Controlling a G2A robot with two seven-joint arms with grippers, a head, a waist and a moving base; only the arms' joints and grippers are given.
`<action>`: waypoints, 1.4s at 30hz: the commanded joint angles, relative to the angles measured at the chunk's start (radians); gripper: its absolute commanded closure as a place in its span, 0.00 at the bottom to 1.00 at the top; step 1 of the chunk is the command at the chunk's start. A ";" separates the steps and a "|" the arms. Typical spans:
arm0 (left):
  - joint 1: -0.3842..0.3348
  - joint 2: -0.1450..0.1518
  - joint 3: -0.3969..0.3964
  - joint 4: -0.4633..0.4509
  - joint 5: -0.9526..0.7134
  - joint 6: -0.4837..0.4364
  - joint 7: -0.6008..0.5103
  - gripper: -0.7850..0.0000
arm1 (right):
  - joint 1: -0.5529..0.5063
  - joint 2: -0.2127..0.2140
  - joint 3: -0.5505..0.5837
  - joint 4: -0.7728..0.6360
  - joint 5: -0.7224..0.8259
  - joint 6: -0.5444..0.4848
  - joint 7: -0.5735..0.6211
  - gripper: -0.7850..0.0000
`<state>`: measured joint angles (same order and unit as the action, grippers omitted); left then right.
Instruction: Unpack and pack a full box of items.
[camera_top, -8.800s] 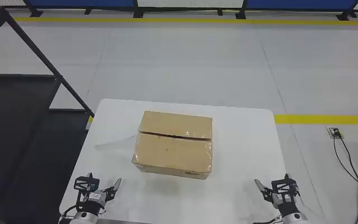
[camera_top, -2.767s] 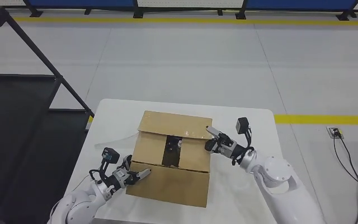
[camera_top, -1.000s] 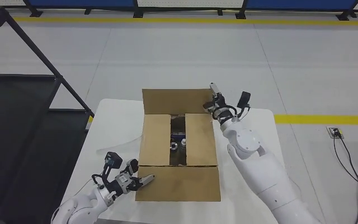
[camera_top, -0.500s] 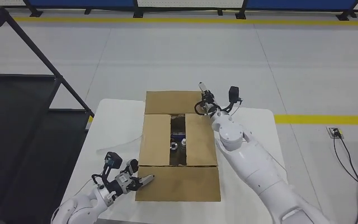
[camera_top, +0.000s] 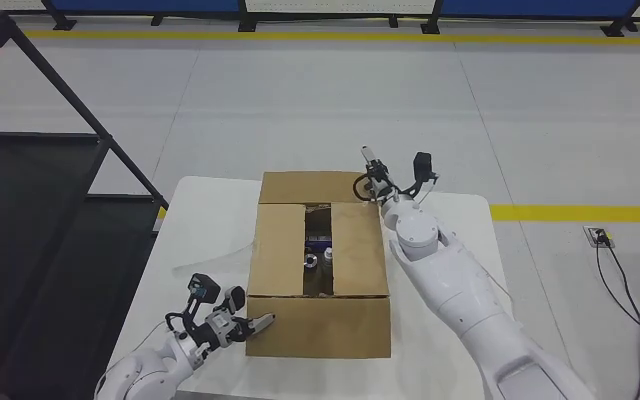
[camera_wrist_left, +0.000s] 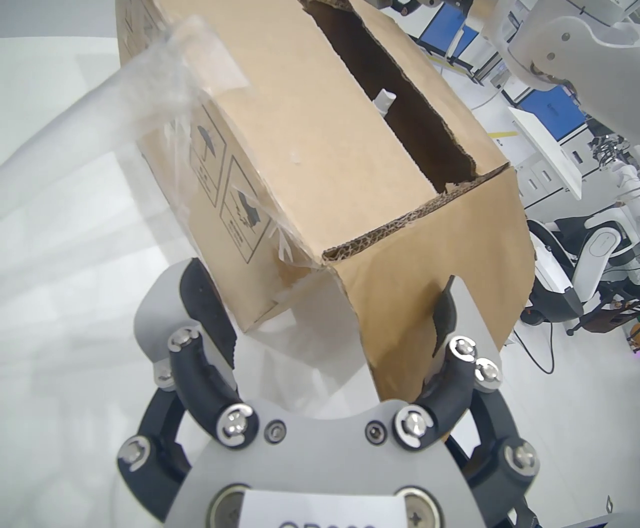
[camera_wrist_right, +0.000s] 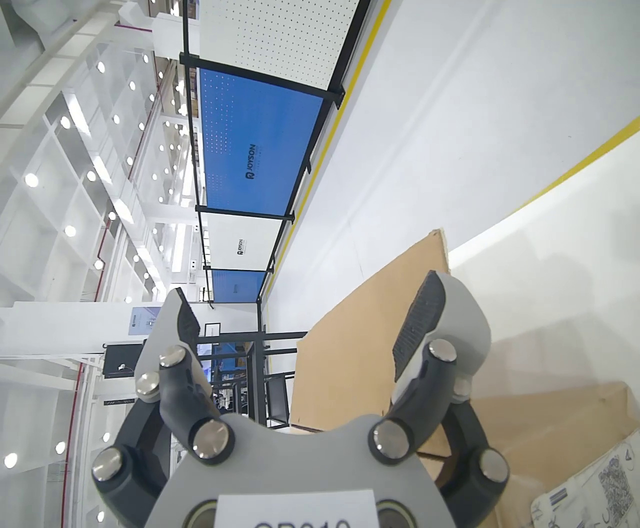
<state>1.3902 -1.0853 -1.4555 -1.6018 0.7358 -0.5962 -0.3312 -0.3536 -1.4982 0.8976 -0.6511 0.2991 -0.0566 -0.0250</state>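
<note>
A cardboard box (camera_top: 355, 250) stands mid-table with its far flap (camera_top: 310, 187) and near flap (camera_top: 320, 325) folded outward. Between the two inner flaps a gap shows bottles (camera_top: 318, 258) with white caps. My left gripper (camera_top: 255, 325) is open at the near flap's left corner. In the left wrist view that flap's edge (camera_wrist_left: 400, 320) lies between the fingers of the left gripper (camera_wrist_left: 330, 310), and a white cap (camera_wrist_left: 384, 100) shows in the gap. My right gripper (camera_top: 370, 180) is open at the far flap's right corner. In the right wrist view the far flap (camera_wrist_right: 370, 340) shows between the fingers of the right gripper (camera_wrist_right: 305, 315).
The white table (camera_top: 200, 220) has bare room left and right of the box. Loose clear tape (camera_wrist_left: 165, 80) hangs off the box's left side, and a strip of tape (camera_top: 195, 262) trails onto the table. A black frame (camera_top: 110, 150) stands off the table's left.
The far flap has folded a little further back, and my right gripper has shifted slightly right with it. The left gripper and near flap have hardly moved.
</note>
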 joint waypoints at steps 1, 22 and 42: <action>0.000 0.001 0.000 0.000 0.004 0.003 0.001 0.00 | -0.003 0.000 0.013 0.003 0.008 -0.012 0.024 0.00; 0.004 0.001 -0.003 -0.002 0.004 0.002 0.009 0.00 | 0.003 -0.019 0.059 0.019 -0.024 0.008 0.034 0.00; 0.004 0.001 -0.003 -0.002 0.004 0.002 0.009 0.00 | 0.003 -0.019 0.059 0.019 -0.024 0.008 0.034 0.00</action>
<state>1.3938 -1.0838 -1.4583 -1.6041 0.7399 -0.5939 -0.3226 -0.3505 -1.5172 0.9568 -0.6321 0.2748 -0.0490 0.0091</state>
